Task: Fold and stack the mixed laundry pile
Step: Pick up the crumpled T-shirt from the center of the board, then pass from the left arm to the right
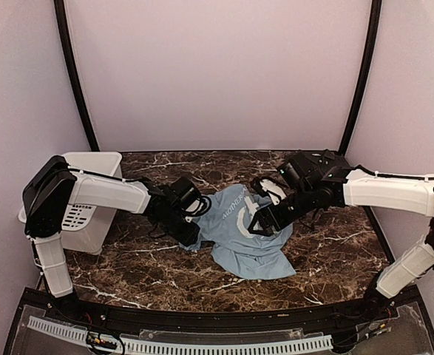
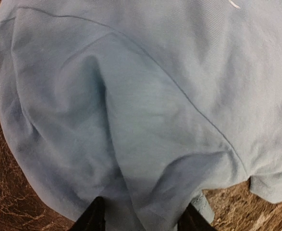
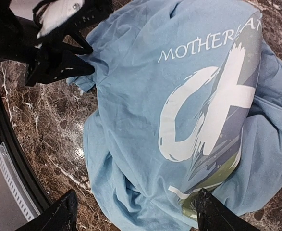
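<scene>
Top external view: we see a white bin [image 1: 91, 222] standing at the left side of the dark marble table [image 1: 335, 248]. The left arm [image 1: 106, 194] passes over the bin's opening and hides most of it. The small part of the inside that shows is only white wall, so we cannot tell what is in the bin.

The T-shirt [image 1: 250, 244] lies on the table to the right of the bin, apart from it. It is light blue and crumpled, not flat, with many soft folds. In the right wrist view the T-shirt [image 3: 131, 120] shows white letters that begin "MOTHER" and below them a big white brush-stroke figure with grey and green patches. In the left wrist view the T-shirt [image 2: 141, 96] fills almost the whole picture, and seams and a raised ridge of cloth run across it.

The left gripper [image 1: 189, 231] is at the T-shirt's edge nearest the bin. In its own camera the left gripper [image 2: 143, 222] has its fingers apart, about half way, and the ridge of cloth lies between them. We cannot tell whether they press it.

The right gripper [image 1: 256, 220] is over the printed part of the T-shirt, on the side far from the bin. In its own camera the right gripper [image 3: 136, 214] is spread wide above the cloth and has hold of nothing.
</scene>
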`<state>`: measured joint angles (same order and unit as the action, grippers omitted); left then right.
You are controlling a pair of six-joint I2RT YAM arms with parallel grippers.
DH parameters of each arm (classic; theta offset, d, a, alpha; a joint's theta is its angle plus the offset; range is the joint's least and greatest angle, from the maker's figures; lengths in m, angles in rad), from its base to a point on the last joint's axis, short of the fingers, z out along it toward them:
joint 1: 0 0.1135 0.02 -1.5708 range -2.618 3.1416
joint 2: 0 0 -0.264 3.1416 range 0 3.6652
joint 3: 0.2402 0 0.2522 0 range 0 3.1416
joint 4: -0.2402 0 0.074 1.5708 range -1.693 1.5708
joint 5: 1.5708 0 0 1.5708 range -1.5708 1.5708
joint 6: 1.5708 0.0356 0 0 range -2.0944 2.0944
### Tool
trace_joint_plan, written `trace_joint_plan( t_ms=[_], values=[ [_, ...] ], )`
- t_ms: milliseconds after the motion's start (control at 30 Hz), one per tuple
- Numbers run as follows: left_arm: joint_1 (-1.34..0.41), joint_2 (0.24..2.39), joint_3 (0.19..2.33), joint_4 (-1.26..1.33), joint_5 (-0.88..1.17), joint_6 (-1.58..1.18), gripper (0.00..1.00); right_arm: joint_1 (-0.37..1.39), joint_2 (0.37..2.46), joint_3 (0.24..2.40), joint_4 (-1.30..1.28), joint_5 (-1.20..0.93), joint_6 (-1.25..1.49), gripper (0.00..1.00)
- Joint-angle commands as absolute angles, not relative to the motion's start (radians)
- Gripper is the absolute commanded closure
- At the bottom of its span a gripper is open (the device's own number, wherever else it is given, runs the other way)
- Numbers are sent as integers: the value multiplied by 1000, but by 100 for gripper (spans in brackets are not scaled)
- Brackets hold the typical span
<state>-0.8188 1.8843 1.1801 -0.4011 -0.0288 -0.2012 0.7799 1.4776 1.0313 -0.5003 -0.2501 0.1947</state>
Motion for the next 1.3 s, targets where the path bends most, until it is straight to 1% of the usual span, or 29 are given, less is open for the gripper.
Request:
trace_joint_plan(
  t_ms=[0,33,67,100,133,167,300,433,533,800,867,1033,1067,1100,1133,1200,1233,1267],
  values=[
    [-822,1895,1189,-445,-97,-218,73,782,1409,1004,-393,-226,158,18],
    [-822,1866,1188,-437,-61,-218,91,782,1399,999,-377,-229,148,18],
    [-822,1845,1192,-427,-36,-215,96,782,1395,996,-359,-224,141,18],
    [-822,1804,1197,-421,49,-213,99,782,1390,996,-341,-222,134,17],
    [-822,1785,1214,-410,91,-213,100,783,1385,995,-314,-227,123,17],
    [-822,1749,1224,-403,189,-212,100,786,1378,989,-282,-235,108,17],
    [-822,1675,1310,-368,436,-227,100,804,1337,916,-85,-275,11,16],
    [-822,1687,1438,-458,568,-203,100,831,1320,867,47,-326,-88,15],
    [-822,1701,1503,-518,637,-187,100,864,1324,842,123,-334,-140,14],
    [-822,1664,1521,-500,836,-183,100,910,1392,846,215,-281,-196,15],
    [-822,1655,1520,-497,873,-170,100,915,1408,862,208,-265,-206,18],
    [-818,1628,1507,-489,870,-156,100,919,1421,864,201,-221,-209,24],
    [-817,1622,1507,-490,872,-150,100,919,1422,861,198,-212,-210,26],
    [-814,1617,1506,-489,871,-149,100,919,1421,857,198,-197,-209,31],
    [-810,1608,1505,-488,866,-148,100,919,1420,851,197,-180,-207,38],
    [-795,1599,1498,-481,866,-156,100,918,1419,841,204,-148,-197,58],
    [-790,1599,1488,-471,862,-161,97,919,1418,846,198,-142,-188,67],
    [-780,1598,1483,-464,845,-173,92,919,1417,855,190,-148,-179,80]
  ],
)
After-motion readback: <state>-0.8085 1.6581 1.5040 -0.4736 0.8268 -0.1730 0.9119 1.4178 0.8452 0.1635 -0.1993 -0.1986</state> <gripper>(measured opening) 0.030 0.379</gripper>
